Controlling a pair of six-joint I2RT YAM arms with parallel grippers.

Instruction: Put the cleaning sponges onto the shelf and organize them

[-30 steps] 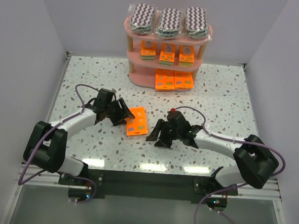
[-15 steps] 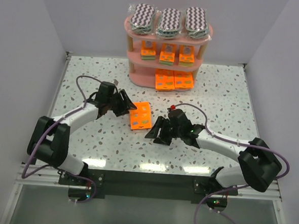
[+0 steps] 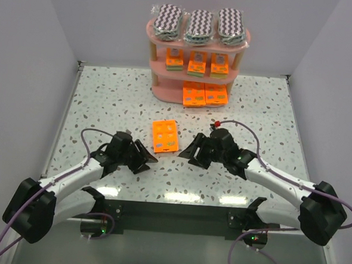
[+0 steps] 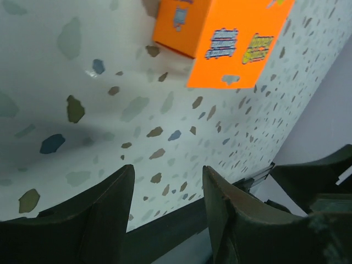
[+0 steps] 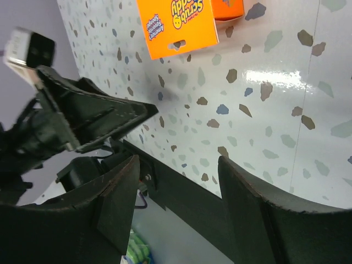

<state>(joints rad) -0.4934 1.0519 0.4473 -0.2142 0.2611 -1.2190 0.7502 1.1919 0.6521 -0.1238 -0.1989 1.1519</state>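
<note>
Sponges sat on every tier of the shelf, which stood at the far middle of the table. On the top board lay three zigzag packs side by side, left, middle and right. The middle tier held three small orange packets in a row, left, centre and right, and the bottom tier held two larger ones, left and right, touching each other. One more orange packet lay flat on the table, well apart from the shelf and nearer the arms. To its left and a little nearer the front edge, the left gripper was low over the table with its fingers spread wide and nothing between them. In the left wrist view only speckled table showed in the gap of that gripper, with the loose packet beyond the fingertips and untouched. Just right of the packet the right gripper pointed left toward the other gripper, its fingers also parted and holding nothing. Its wrist camera showed the right gripper over bare table, the packet ahead of it and the left gripper off to one side.
</note>
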